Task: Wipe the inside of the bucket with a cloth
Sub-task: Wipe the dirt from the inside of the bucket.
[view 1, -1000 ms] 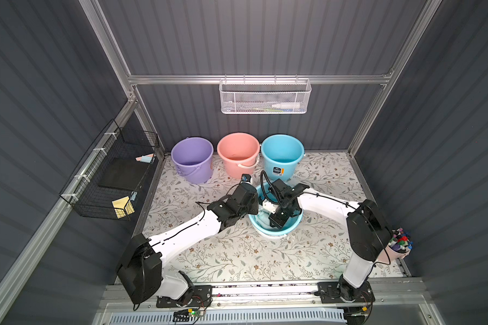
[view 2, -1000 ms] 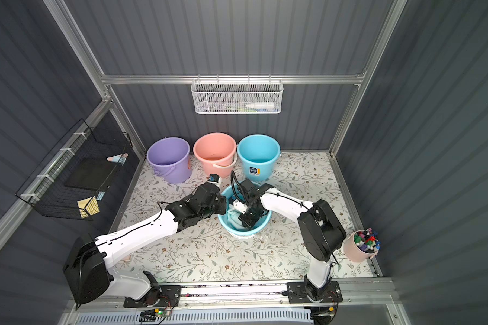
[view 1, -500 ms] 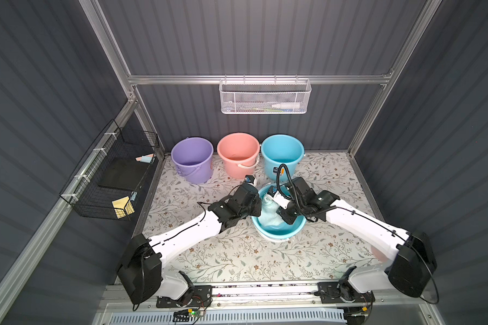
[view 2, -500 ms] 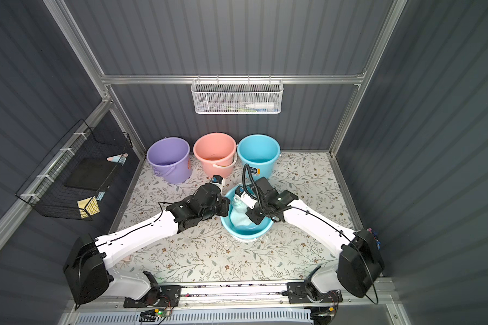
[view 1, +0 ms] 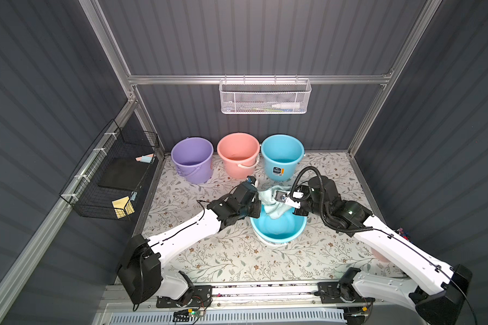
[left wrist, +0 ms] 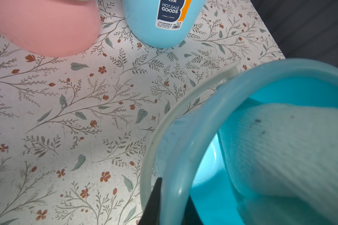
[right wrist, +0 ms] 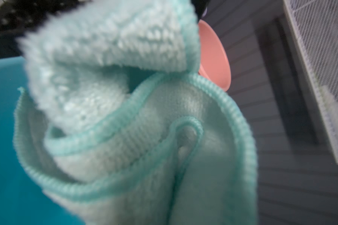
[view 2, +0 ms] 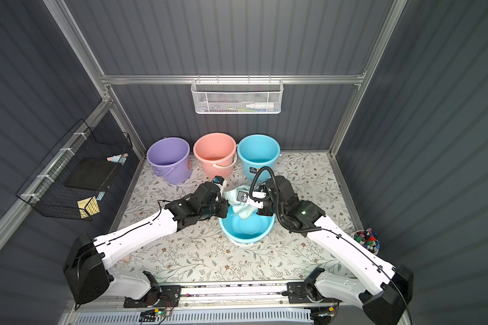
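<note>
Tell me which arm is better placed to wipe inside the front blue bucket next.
Right. The right pincer is shut on the cloth, which hangs into the bucket mouth. The left pincer is clamped on the bucket's rim, likely steadying it, and holds no cloth.

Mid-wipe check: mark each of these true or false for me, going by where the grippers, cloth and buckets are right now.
1. The left gripper is clamped on the rim of the front blue bucket. True.
2. The right gripper is open and empty. False: it is shut on the aqua cloth.
3. The cloth lies spread flat beside the bucket. False: it hangs from the right gripper, with its lower end in the front blue bucket's mouth.
4. A purple bucket, a pink bucket and a back blue bucket stand in a row by the rear wall. True.
5. The printed label is on the pink bucket. False: it is on the back blue bucket.
</note>
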